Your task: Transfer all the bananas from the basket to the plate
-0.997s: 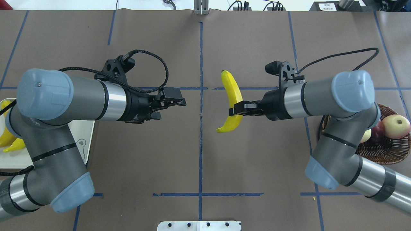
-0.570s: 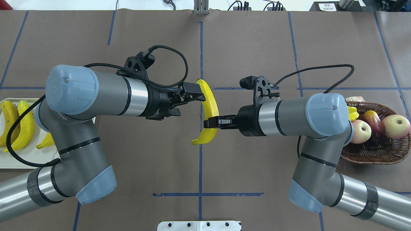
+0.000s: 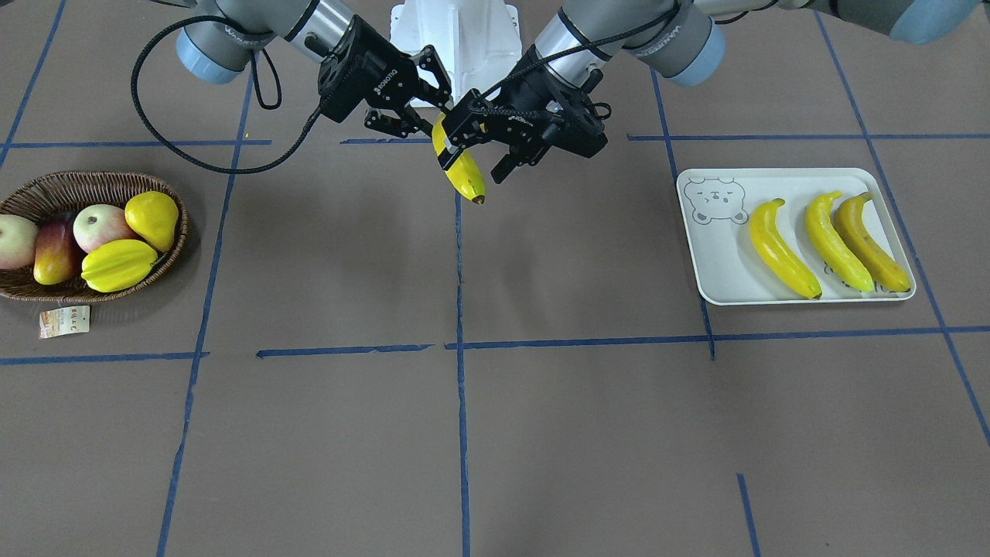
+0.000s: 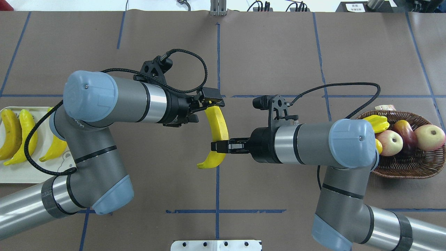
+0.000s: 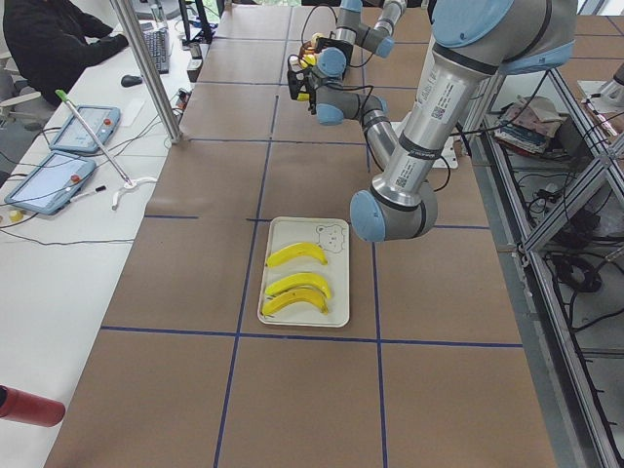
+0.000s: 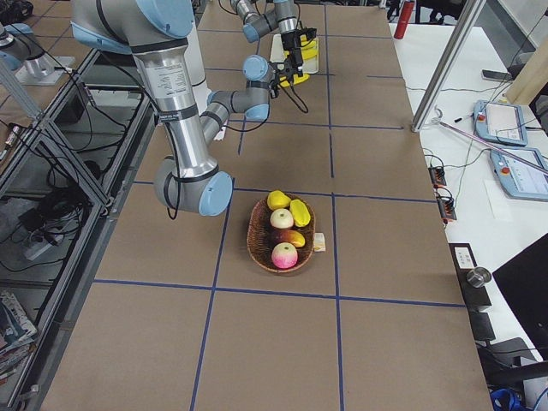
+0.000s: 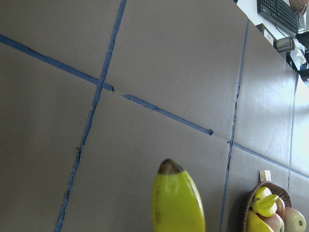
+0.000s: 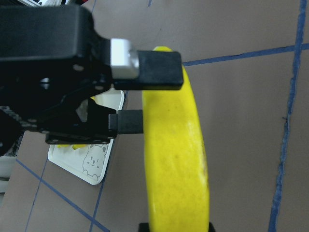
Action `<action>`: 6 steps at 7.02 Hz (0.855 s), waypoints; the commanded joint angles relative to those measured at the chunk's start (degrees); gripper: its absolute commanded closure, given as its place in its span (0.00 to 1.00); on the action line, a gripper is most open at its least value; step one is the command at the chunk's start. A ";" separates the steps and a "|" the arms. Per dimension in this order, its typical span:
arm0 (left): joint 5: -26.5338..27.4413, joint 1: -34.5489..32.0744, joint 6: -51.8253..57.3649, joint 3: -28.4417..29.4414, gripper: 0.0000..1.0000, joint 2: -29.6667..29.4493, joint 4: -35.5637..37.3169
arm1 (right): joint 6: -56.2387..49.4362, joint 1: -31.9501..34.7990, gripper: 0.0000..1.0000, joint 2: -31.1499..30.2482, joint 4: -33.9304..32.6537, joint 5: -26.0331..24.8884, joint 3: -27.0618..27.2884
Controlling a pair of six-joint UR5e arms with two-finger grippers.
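Your right pincer (image 4: 220, 146) is clamped on a yellow banana (image 4: 218, 122), on the half nearer the robot's base, and holds it above the middle of the table (image 3: 541, 433). Your left pincer (image 4: 207, 109) has its fingers spread on either side of the banana's far end. Three more bananas (image 3: 831, 241) lie side by side on the plate (image 3: 719, 267) on the robot's left. The basket (image 3: 93, 179) on its right holds other fruit (image 3: 116, 263).

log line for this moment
phase: handover | right gripper: shut on banana, mid-air | left gripper: straddling its far end, closure unclear | plate: three bananas | basket: no bananas seen
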 commanded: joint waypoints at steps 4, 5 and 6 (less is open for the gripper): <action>0.02 1.32 -0.35 0.01 0.08 -0.26 -0.44 | 0.00 -2.20 0.99 -0.11 0.00 -2.86 0.17; 0.02 1.41 -0.35 -0.34 0.11 -0.26 -0.44 | 0.00 -2.57 0.99 -0.28 0.00 -3.49 0.26; 0.02 1.58 -0.35 -0.52 0.16 -0.26 -0.44 | 0.00 -2.57 0.99 -0.37 0.00 -3.50 0.26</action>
